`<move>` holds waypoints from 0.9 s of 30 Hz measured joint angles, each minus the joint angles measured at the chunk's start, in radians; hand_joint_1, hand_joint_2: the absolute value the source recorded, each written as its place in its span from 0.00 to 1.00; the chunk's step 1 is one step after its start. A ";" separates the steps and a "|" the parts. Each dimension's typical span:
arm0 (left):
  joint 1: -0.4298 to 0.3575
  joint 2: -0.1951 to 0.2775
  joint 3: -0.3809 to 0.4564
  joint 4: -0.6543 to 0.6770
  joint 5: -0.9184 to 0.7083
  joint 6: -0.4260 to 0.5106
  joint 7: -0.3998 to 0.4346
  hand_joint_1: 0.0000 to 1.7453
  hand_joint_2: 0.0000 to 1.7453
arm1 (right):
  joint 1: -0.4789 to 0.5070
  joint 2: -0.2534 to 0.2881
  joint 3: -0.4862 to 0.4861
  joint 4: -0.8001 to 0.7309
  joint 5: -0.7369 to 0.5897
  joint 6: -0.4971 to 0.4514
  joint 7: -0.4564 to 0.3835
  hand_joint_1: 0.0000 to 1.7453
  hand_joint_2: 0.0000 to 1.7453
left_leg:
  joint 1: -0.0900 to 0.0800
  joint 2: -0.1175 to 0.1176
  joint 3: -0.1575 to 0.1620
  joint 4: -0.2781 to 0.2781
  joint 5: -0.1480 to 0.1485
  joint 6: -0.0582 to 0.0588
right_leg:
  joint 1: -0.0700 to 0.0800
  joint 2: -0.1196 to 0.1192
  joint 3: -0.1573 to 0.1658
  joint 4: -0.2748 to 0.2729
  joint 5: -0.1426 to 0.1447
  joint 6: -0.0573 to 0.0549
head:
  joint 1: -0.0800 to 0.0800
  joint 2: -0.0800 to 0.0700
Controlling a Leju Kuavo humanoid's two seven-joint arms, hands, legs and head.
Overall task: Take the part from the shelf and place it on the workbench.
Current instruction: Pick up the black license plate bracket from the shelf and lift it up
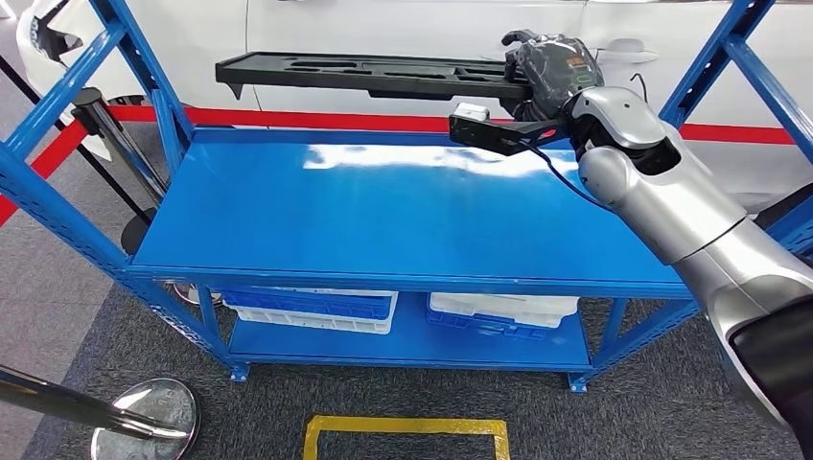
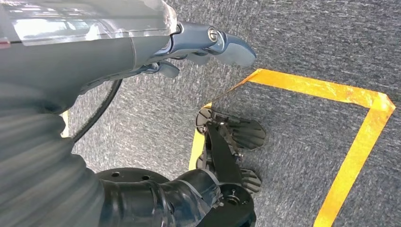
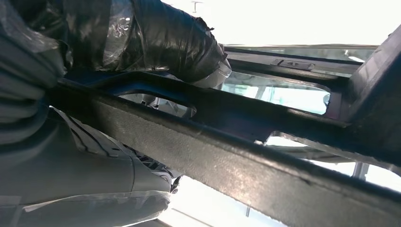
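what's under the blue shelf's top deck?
On the lower deck sit two flat white crates, one on the left and one on the right, both with blue contents. The top deck covers their rear portions, so anything further back cannot be seen.

A blue metal shelf (image 1: 383,216) fills the middle of the head view, its glossy top deck bare and catching white glare near the upper centre. On its lower deck (image 1: 412,343), toward the bottom centre, sit two shallow white-and-blue bins: one (image 1: 312,309) at the left, one (image 1: 500,312) at the right, apart from each other. Below lies grey carpet floor (image 1: 623,412) with a yellow tape outline (image 1: 405,436) at bottom centre.
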 joint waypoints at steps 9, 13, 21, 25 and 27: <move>0.000 0.000 0.000 0.000 0.001 0.000 -0.001 0.00 1.00 | 0.008 -0.018 0.000 -0.019 -0.004 0.001 -0.026 1.00 1.00 | 0.000 0.000 0.000 0.000 0.000 0.000 | 0.000 0.000 0.000 0.000 0.000 0.000 | 0.000 0.000; 0.000 0.000 0.000 0.000 0.002 0.002 -0.002 0.00 1.00 | 0.012 -0.025 0.001 -0.025 0.008 0.001 -0.026 1.00 1.00 | 0.000 0.000 0.000 0.000 0.000 0.000 | 0.000 0.000 0.000 0.000 0.000 0.000 | 0.000 0.000; 0.000 0.000 0.000 0.000 0.002 0.002 0.000 0.00 1.00 | 0.015 -0.036 0.012 -0.025 0.030 0.002 -0.031 1.00 1.00 | -0.004 0.000 -0.003 0.006 -0.002 0.003 | -0.006 0.000 0.000 -0.001 0.001 0.002 | 0.000 0.000; 0.000 0.000 0.000 0.000 0.001 0.002 0.001 0.00 1.00 | 0.020 -0.042 0.017 -0.025 0.036 0.003 -0.035 1.00 1.00 | -0.006 -0.001 -0.006 0.011 -0.004 0.009 | -0.007 0.000 0.000 -0.002 0.004 0.008 | 0.000 0.000; 0.000 0.000 0.000 0.000 0.001 0.002 0.001 0.00 1.00 | 0.022 -0.047 0.018 -0.027 0.036 0.005 -0.042 1.00 1.00 | -0.002 0.001 -0.004 0.004 0.004 0.017 | -0.007 0.000 0.001 -0.005 0.006 0.014 | 0.000 0.000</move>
